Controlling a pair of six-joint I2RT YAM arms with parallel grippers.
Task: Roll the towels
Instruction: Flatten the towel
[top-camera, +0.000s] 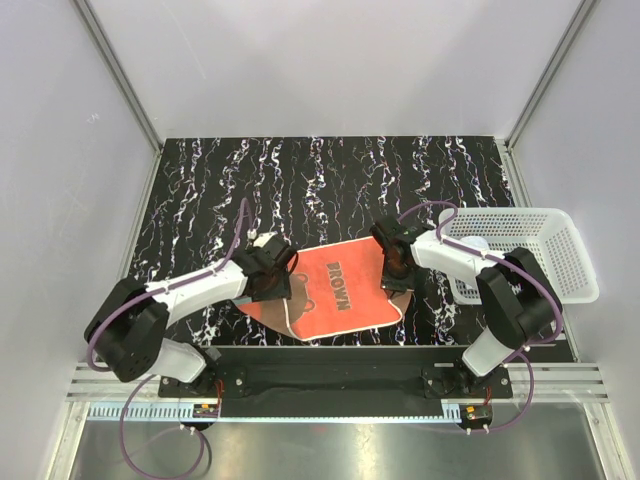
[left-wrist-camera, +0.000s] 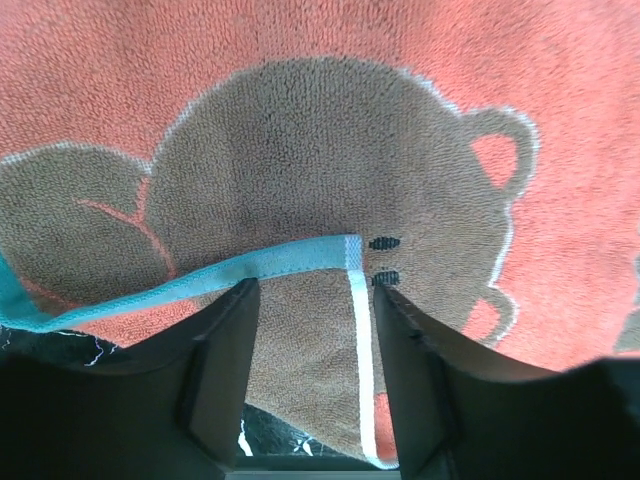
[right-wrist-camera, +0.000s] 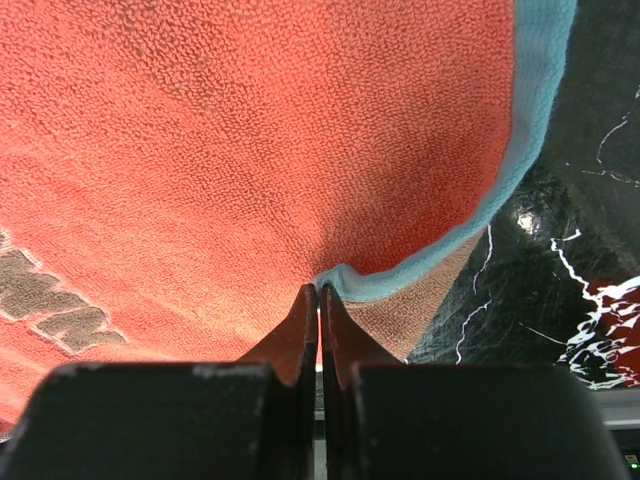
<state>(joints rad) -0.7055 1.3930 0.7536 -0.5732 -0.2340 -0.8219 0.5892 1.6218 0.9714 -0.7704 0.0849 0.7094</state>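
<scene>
Two tools sit on one cloth in the overhead view: the orange towel (top-camera: 335, 290) lies spread on the counter (top-camera: 300, 170) between them, with the left tool (top-camera: 278, 272) at one side edge and the right tool (top-camera: 397, 268) at the opposite one. The white basket (top-camera: 560, 250) stands just beyond the right arm. I cannot make out the white towel for certain from here. On the left wrist camera, your left tool (left-wrist-camera: 315, 290) is parted wide. Its fingers (left-wrist-camera: 225, 350) straddle a turned-over flap of towel, the pale hem (left-wrist-camera: 250, 262) runs across just ahead of the tips, and the brown bear print fills the view beyond. Nothing is pinched there yet. On the right wrist camera, your right tool (right-wrist-camera: 318, 292) is pressed fully together with the hem of the orange towel (right-wrist-camera: 250, 150) caught at its tips. The cloth fans out ahead and to the tool's left, and bare counter (right-wrist-camera: 590, 200) shows to its right. I judge you are at the start of rolling this towel, securing its two sides. Next, close the left tool on the hem between its fingers, then lift and turn both sides over together. Keep them level, or the roll will skew.
</scene>
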